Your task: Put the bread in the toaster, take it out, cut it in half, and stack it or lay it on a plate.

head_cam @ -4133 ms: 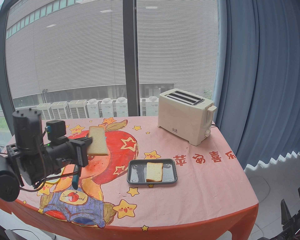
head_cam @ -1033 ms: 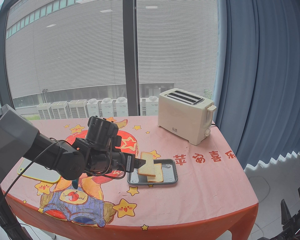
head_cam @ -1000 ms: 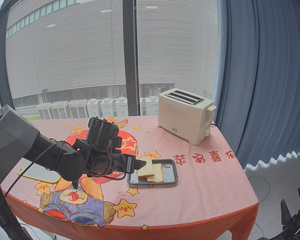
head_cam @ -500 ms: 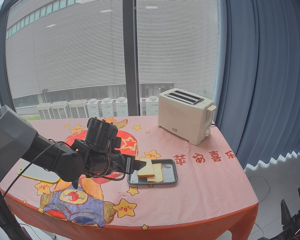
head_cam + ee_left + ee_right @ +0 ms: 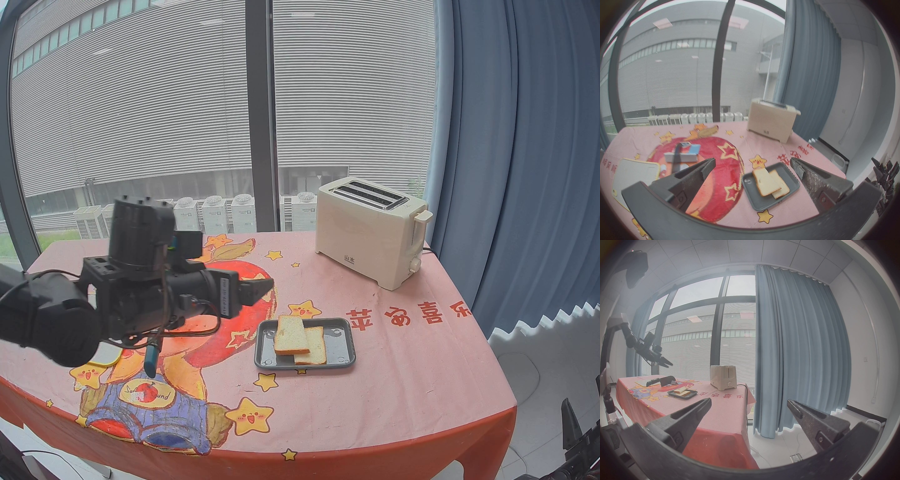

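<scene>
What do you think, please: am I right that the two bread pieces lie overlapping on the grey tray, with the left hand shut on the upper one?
Not quite: the left hand is open and holds nothing, as the left wrist view shows. The two bread pieces do lie overlapping on the grey tray.

High head, 2 wrists, shared tray (image 5: 340, 345)

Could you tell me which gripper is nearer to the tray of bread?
Left. The left gripper hovers above the table just left of the tray; the right gripper sits off the table's right side, far away.
</scene>
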